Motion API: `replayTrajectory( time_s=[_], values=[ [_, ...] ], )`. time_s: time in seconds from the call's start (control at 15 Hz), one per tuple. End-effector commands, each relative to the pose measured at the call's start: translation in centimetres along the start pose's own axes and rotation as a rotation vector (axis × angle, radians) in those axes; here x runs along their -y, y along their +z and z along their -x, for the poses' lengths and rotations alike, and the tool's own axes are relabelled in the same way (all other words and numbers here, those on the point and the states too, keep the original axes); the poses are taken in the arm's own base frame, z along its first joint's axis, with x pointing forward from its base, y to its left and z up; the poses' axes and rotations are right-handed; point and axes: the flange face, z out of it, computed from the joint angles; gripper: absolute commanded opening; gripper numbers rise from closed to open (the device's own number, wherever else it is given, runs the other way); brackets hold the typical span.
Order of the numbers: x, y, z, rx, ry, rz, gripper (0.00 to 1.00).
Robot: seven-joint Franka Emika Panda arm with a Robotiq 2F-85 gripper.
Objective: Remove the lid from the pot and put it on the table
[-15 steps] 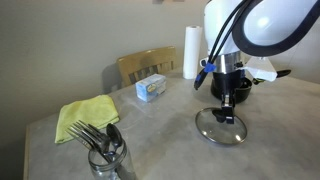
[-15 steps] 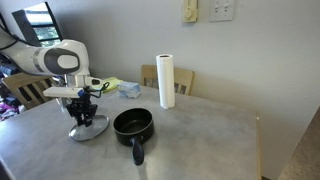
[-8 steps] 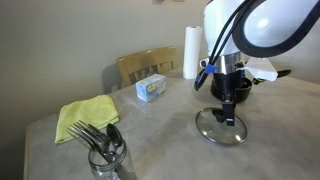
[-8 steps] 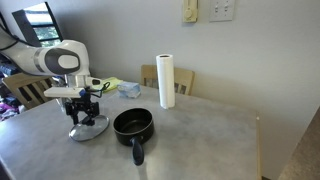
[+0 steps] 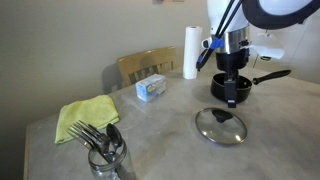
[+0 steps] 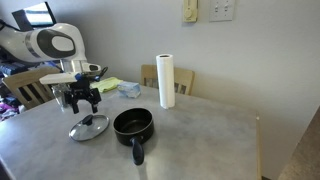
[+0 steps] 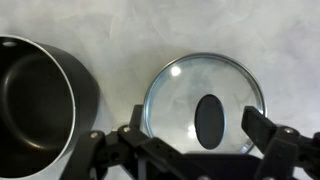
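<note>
The glass lid (image 5: 220, 127) (image 6: 88, 127) lies flat on the grey table (image 5: 160, 140) (image 6: 200, 135), its black knob (image 7: 208, 120) facing up. My gripper (image 5: 232, 98) (image 6: 83, 100) (image 7: 198, 123) hangs open above it, clear of it, with nothing between the fingers; in the wrist view the fingers (image 7: 262, 125) stand either side of the knob. The black pot (image 6: 132, 124) (image 7: 30, 100) sits uncovered beside the lid, its long handle pointing to the table edge. In an exterior view the pot (image 5: 240, 84) lies partly behind the gripper.
A paper towel roll (image 5: 190, 52) (image 6: 166, 81) stands at the back by a wooden chair (image 5: 146, 66). A yellow cloth (image 5: 85, 115), a small blue-and-white box (image 5: 152, 88) and a glass jar of forks (image 5: 105, 150) are on the table.
The gripper has opened, let go of the lid's knob and risen straight up. The lid stays flat on the table; the pot has not moved.
</note>
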Motion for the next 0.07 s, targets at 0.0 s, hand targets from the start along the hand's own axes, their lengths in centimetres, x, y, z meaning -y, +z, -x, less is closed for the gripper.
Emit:
replayTrajectory(
  time_s=[0.0],
  values=[
    [0.04, 0.14, -0.06, 0.004, -0.001, -0.001, 1.0]
  ],
)
